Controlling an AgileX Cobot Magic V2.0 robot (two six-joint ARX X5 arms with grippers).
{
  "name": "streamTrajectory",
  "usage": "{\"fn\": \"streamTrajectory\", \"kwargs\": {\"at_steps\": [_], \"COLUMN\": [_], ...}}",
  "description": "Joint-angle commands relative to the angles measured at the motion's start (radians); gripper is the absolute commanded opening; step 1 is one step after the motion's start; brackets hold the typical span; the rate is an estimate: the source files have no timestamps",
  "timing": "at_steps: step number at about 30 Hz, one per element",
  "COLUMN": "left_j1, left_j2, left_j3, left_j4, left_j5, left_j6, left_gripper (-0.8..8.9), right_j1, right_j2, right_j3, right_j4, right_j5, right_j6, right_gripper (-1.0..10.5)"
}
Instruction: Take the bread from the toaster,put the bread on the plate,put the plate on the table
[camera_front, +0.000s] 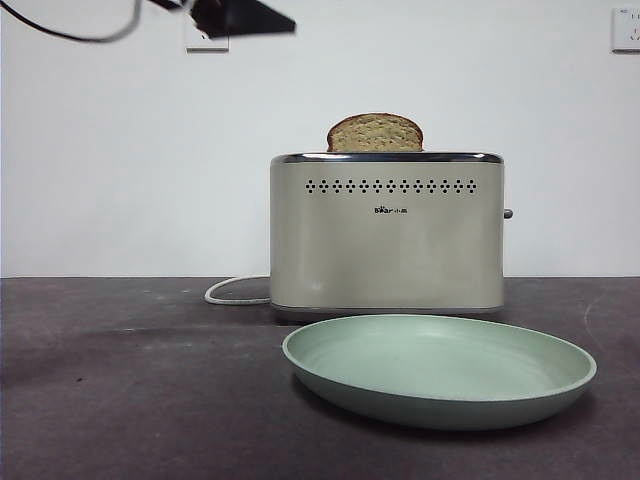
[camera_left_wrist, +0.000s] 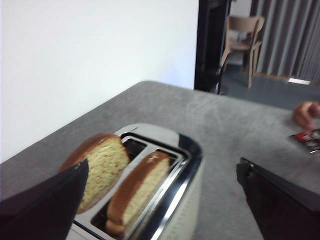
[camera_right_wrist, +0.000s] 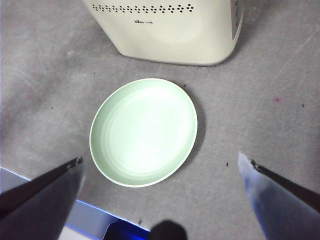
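The cream toaster (camera_front: 387, 235) stands mid-table with the speckled bread (camera_front: 375, 133) rising from its top. In the left wrist view the bread (camera_left_wrist: 102, 167) stands high in one slot of the toaster (camera_left_wrist: 187, 160). A second slice (camera_left_wrist: 137, 187) sits lower in the other slot. My left gripper (camera_left_wrist: 162, 167) is open, above and off the toaster's left end; it shows as a black tip (camera_front: 240, 15) in the front view. The mint-green plate (camera_front: 440, 370) lies on the table (camera_front: 130, 390) in front of the toaster. My right gripper (camera_right_wrist: 160, 159) is open high above the plate (camera_right_wrist: 144, 131).
A white cord (camera_front: 235, 292) runs from the toaster's left side along the back. A white wall stands close behind. In the left wrist view a person's hand (camera_left_wrist: 306, 112) and a red-black item (camera_left_wrist: 307, 140) are at the table's far end. A blue-white edge (camera_right_wrist: 85, 220) borders the table's front.
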Motion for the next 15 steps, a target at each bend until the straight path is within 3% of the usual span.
{"fn": "streamTrajectory", "kwargs": {"at_steps": [1, 15], "left_j1": [-0.015, -0.035], "left_j2": [0.076, 0.274], "left_j3": [0.035, 0.064], "left_j4": [0.005, 0.089], "left_j5": [-0.021, -0.056], "left_j6": [0.056, 0.082], "left_gripper": [4.98, 4.96], "right_j1": [0.002, 0.002], "right_j2": [-0.001, -0.001], "right_j3": [0.002, 0.002], "right_j4": [0.008, 0.007], "right_j5": [-0.003, -0.004], "right_j6": [-0.004, -0.004], "right_gripper": [5.4, 5.4]}}
